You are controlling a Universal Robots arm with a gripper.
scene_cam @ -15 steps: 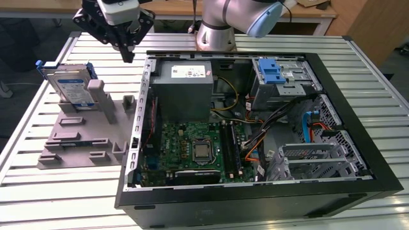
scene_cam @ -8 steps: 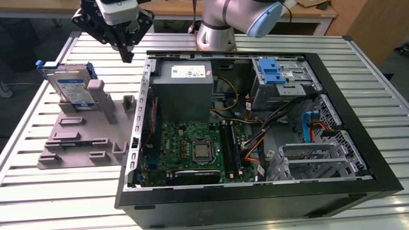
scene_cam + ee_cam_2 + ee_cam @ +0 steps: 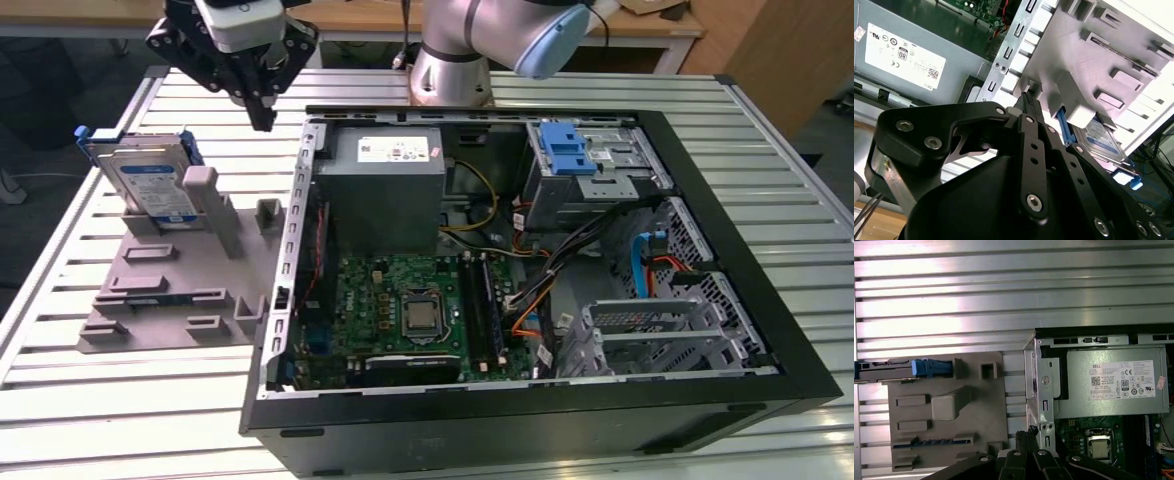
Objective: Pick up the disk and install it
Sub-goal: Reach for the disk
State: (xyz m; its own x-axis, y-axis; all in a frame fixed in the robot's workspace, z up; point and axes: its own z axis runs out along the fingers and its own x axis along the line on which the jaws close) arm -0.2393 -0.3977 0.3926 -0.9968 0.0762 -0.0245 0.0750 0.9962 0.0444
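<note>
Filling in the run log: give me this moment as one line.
tool: shut, empty | silver hard drive in blue plastic caddy: upright in grey slotted fixture block, untouched | stage: not yet picked

Silver arm, blue cap, black gripper

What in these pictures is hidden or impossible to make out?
Disk, exterior view: lower part hidden behind the grey fixture.
Disk, first wrist view: cut off by the picture edge.
Disk, second wrist view: partly covered by the pincer.
</note>
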